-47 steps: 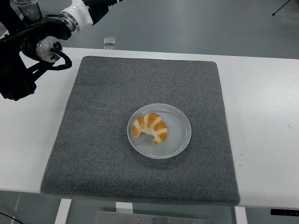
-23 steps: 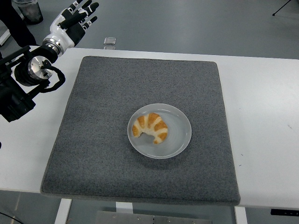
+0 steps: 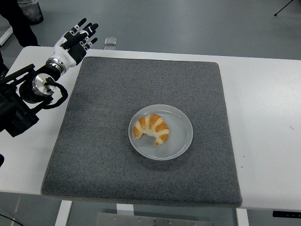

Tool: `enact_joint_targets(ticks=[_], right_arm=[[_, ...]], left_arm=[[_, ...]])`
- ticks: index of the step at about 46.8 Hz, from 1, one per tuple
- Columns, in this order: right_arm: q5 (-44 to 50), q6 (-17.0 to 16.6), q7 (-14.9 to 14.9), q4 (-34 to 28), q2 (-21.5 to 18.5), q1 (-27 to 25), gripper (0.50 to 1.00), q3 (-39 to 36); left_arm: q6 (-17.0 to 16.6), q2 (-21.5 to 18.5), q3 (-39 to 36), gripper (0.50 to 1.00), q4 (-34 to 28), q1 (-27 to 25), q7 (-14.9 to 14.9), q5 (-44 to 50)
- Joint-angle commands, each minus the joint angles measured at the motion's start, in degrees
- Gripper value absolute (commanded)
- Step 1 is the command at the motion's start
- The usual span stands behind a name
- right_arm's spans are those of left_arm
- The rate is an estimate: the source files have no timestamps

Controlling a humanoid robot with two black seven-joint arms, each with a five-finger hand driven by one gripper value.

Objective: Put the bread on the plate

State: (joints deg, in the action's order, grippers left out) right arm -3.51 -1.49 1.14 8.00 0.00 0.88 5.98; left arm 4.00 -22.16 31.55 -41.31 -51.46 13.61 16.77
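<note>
No readable brand, label or writing anywhere you look; the small clear item (image 3: 110,42) at 11 o'clock, just past the table's far edge, is too small to make out.

Surface: white table (image 3: 263,113) w/ a big grey felt-like mat (image 3: 108,108) covering most of the middle, its corners rounded, near edge close to the table's near edge. Beyond the table you see grey-blue floor (image 3: 188,23). At the far top-left corner there's a grey, blurred object (image 3: 29,10) on the floor beside a dark shape, can't tell what either is. A thin dark leg of some stand (image 3: 286,8) shows at 1 o'clock, top-right corner.

Bread (image 3: 151,128): a croissant, curved, golden w/ pale stripes, lying on the plate (image 3: 181,141), left of the plate's centre. Plate is pale, round, sits on the mat roughly at centre, a bit toward 5 o'clock.

Left hand (image 3: 75,38) is at 10–11 o'clock, over the table's far-left corner, just off the mat's corner. Fingers (image 3: 83,26) are spread apart and straight, pointing away from you, holding nothing. Its black arm runs back to the left edge. Hand and bread are well apart.
</note>
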Motion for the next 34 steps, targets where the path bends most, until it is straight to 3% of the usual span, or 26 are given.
enact_joint_targets(ticks=[1,17,22,34], right_arm=[[0.00,0.00,0.00,0.00,0.00,0.00,0.952,-0.09],[0.09,0.00,0.00,0.00,0.00,0.00,0.952,0.09],[0.09,0.00,0.00,0.00,0.00,0.00,0.954,-0.09],[0.00,-0.09,0.00,0.00,0.00,0.00,0.952,-0.09]], left_arm=[[0.04,0.01,0.00,0.994,0.00,0.04,0.01,-0.16],[0.04,0.19,0.26,0.994,0.00,0.83,0.72,0.02],[-0.92,0.89,3.95,0.994,0.00,1.88,1.07,0.02],[-2.15,2.03,9.05,0.994,0.00,2.94,5.02,0.02]])
